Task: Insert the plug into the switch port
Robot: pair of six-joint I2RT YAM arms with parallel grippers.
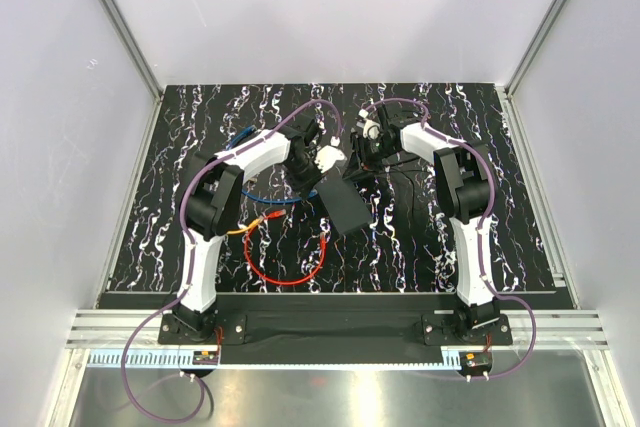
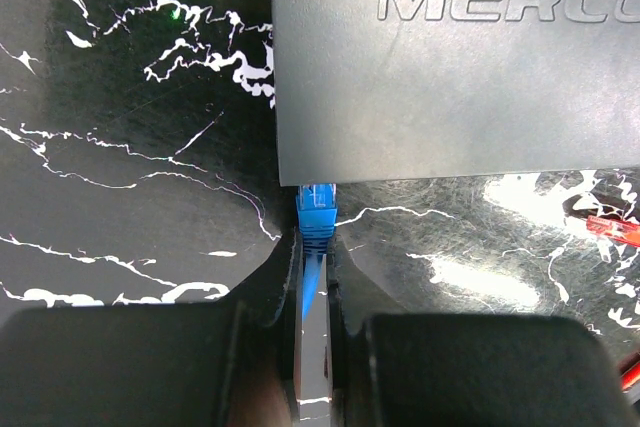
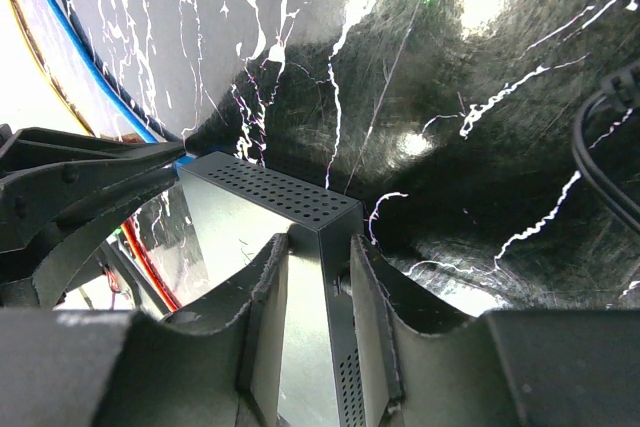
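The switch is a flat black box (image 1: pixel 343 205) marked "MERCU" on top (image 2: pixel 450 67). My left gripper (image 1: pixel 318 160) (image 2: pixel 315 247) is shut on the blue plug (image 2: pixel 318 205) and its blue cable. The plug's tip sits against the box's near edge. The port itself is hidden under that edge. My right gripper (image 1: pixel 368 152) (image 3: pixel 312 247) is part open around the box's thin end, one finger at each face, beside its perforated side (image 3: pixel 270 192). The left gripper's fingers (image 3: pixel 70 187) show at the box's far edge.
A red cable loop (image 1: pixel 285 267) and a yellow-tipped lead (image 1: pixel 245 230) lie on the black marbled mat near the left arm. The blue cable (image 1: pixel 275 199) trails left. A red connector (image 2: pixel 612 229) lies to the right of the plug. A black cord (image 3: pixel 600 137) lies to the right.
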